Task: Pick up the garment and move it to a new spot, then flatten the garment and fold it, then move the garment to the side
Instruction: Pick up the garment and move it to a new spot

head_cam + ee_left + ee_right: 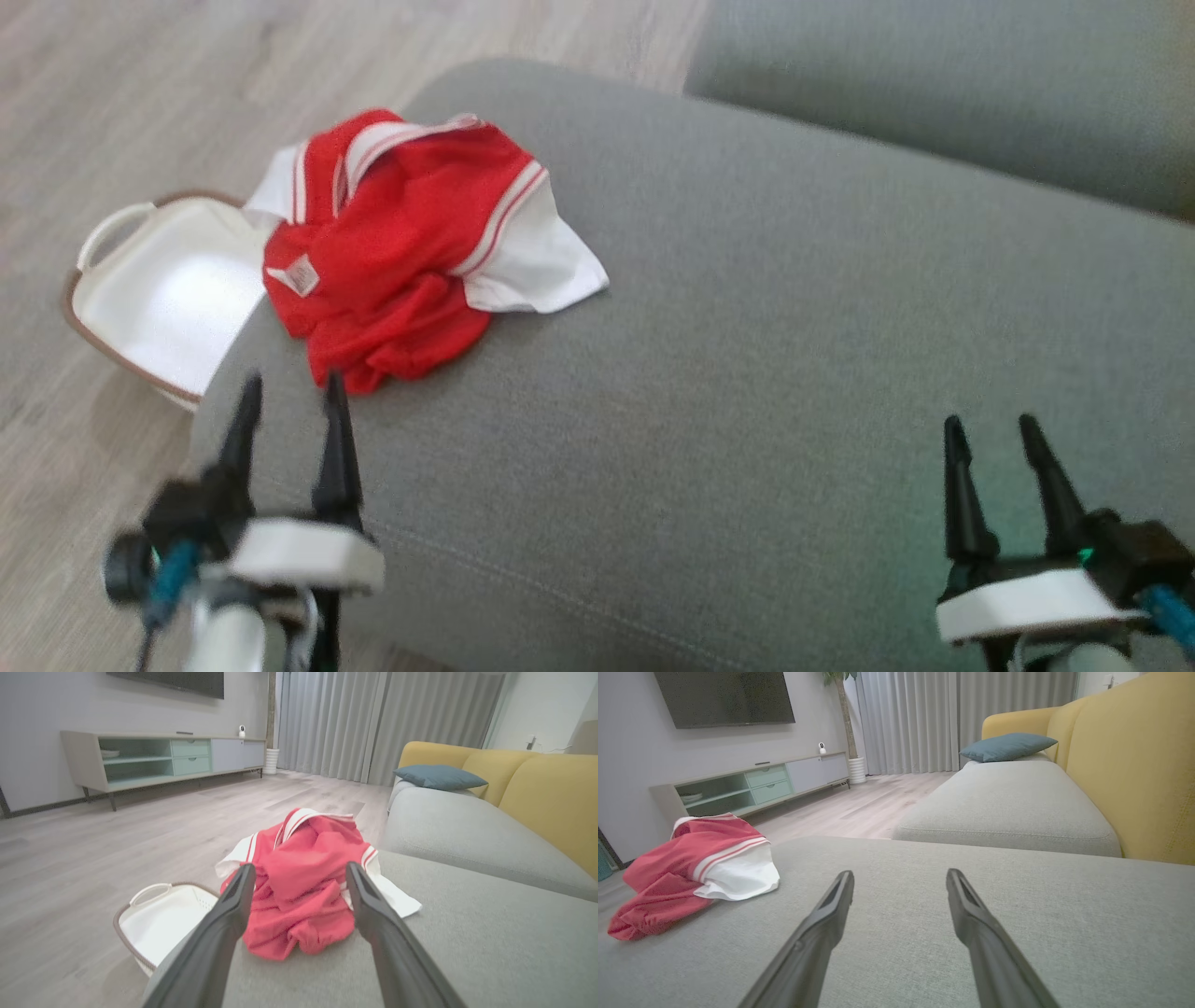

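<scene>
Crumpled red-and-white garment point(411, 243) heaped at the left edge of the grey sofa seat point(747, 373), white basket point(159, 289) on the floor beside that edge. Left fingers point(336, 439) spread open, empty, tips just short of the nearest red fold, aimed straight at it. Right fingers point(962, 504) open and empty, well apart, cloth far to their left. No clear long axis in the heap. Probably calls for a short forward reach from the left.

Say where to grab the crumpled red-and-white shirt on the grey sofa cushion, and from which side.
Probably the bunched red fold at the near edge of the crumpled red-and-white shirt, from the robot's side with the open left gripper, just short of it. That fold stands proud of the grey sofa cushion; the white sleeve lies flatter.
</scene>
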You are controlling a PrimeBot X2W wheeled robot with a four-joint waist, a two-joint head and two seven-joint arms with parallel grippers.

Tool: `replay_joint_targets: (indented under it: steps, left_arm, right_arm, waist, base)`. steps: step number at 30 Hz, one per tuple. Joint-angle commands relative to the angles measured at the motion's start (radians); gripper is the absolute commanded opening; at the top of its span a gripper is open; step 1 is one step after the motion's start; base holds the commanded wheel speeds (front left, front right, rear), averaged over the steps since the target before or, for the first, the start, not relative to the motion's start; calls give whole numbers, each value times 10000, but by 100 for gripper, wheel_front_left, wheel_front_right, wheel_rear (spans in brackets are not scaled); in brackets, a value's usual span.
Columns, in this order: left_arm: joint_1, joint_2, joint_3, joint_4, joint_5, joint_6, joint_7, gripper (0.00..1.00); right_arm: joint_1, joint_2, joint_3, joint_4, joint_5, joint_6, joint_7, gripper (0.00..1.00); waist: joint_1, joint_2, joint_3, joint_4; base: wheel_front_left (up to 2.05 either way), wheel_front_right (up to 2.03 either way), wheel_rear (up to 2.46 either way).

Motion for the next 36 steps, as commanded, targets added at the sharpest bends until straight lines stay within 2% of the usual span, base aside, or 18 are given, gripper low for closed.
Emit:
replay_joint_targets:
  steps: [1, 7, 10, 14, 18, 27, 31, 36]
  left_arm:
    - [-981, 17, 493, -300, 141, -167, -124, 100]
    - [-2497, 570, 1146, 437, -85, -927, -124, 100]
    - [-3617, 1216, 1341, 1250, -83, -1379, -124, 100]
    - [-5169, 2278, 1063, 3011, -227, -1849, 199, 100]
    - [-6724, 3281, 297, 4608, -602, -1986, 1050, 100]
    - [-9055, 4923, -2886, 6545, -2743, -1997, 2488, 100]
    - [-9816, 5315, -3514, 7563, -2956, -1998, 2497, 100]
    - [-10399, 5304, -4195, 8464, -3230, -1999, 2325, 100]
  right_arm:
    - [-639, -110, 56, -399, -221, -7, -109, 100]
    - [-1329, -110, -565, -706, -715, -7, -109, 100]
    - [-1738, -110, -848, -869, -983, -7, -109, 100]
    - [-2111, -110, -1018, -1033, -1315, -7, -109, 100]
    - [-2303, -110, -1110, -1221, -1467, -7, -109, 100]
    - [-2412, -110, -892, -1500, -1692, -7, -109, 100]
    - [-2432, -110, -756, -1593, -1741, -7, -109, 100]
    - [-2363, -110, -653, -1618, -1752, -7, -109, 100]
  waist:
    - [0, 0, 622, -173]
    - [0, 0, 1684, -493]
    - [0, 0, 2270, -721]
    - [0, 0, 2868, -997]
    - [0, 0, 3344, -1215]
    - [0, 0, 3983, -1611]
    - [0, 0, 4158, -1818]
    - [0, 0, 4260, -2031]
  base:
    - [0, 0, 0]
    - [0, 0, 0]
    - [0, 0, 0]
    - [0, 0, 0]
    - [0, 0, 0]
    - [0, 0, 0]
    - [0, 0, 0]
    - [0, 0, 0]
